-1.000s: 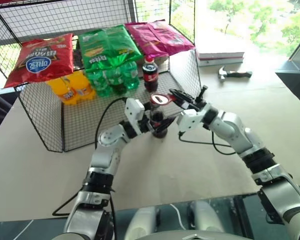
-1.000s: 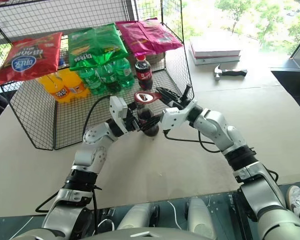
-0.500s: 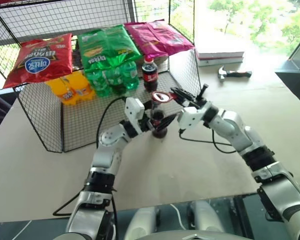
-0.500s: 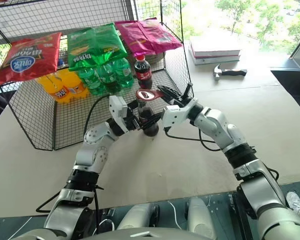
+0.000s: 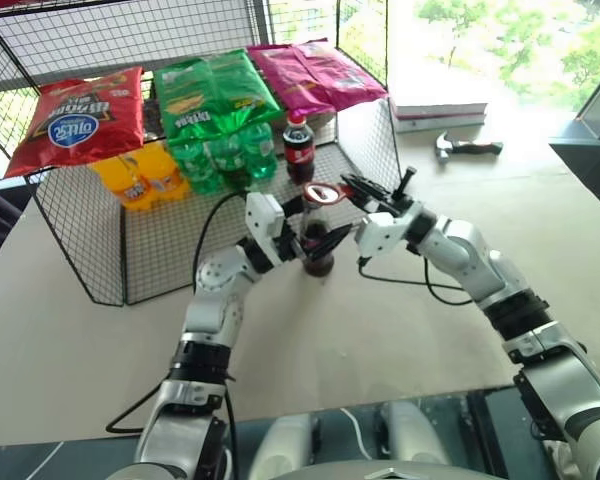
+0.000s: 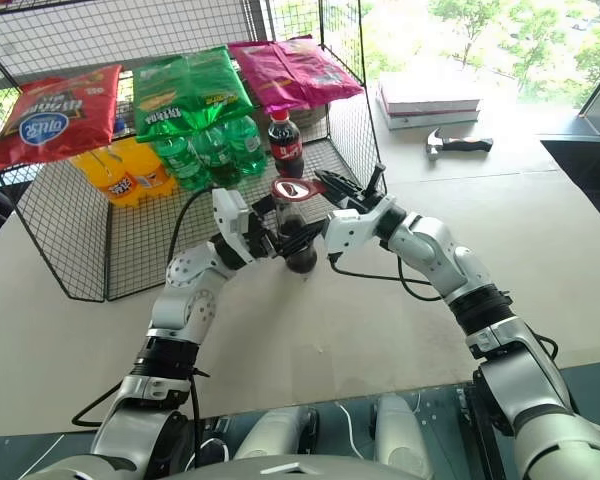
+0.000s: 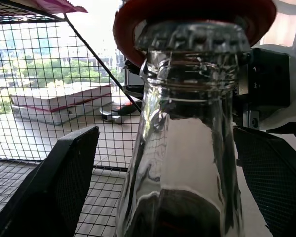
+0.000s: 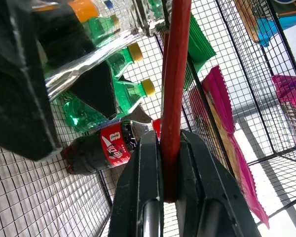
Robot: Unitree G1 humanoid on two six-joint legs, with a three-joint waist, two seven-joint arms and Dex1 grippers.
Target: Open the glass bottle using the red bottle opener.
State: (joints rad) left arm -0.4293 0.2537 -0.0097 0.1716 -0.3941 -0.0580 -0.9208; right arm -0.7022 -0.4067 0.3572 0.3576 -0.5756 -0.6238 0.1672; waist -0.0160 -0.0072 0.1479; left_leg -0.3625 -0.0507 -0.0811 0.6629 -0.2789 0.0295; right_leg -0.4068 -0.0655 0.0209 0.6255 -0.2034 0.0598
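The glass bottle (image 5: pixel 318 250) stands on the table in front of the wire basket, its slim neck (image 7: pixel 182 148) topped by a metal crown cap (image 7: pixel 192 37). The red bottle opener (image 5: pixel 323 193) lies with its ring head over the cap. My right gripper (image 5: pixel 363 190) is shut on the opener's handle (image 8: pixel 175 74), reaching in from the right. My left gripper (image 5: pixel 302 238) is open around the bottle from the left. Its fingers (image 7: pixel 59 187) stand on either side of the neck, with a gap to the glass on one side.
Right behind the bottle is a wire basket (image 5: pixel 100 260) holding snack bags, green and orange bottles and a plastic cola bottle (image 5: pixel 300 150). A stack of books (image 5: pixel 440 108) and a hammer (image 5: pixel 468 148) lie at the far right of the table.
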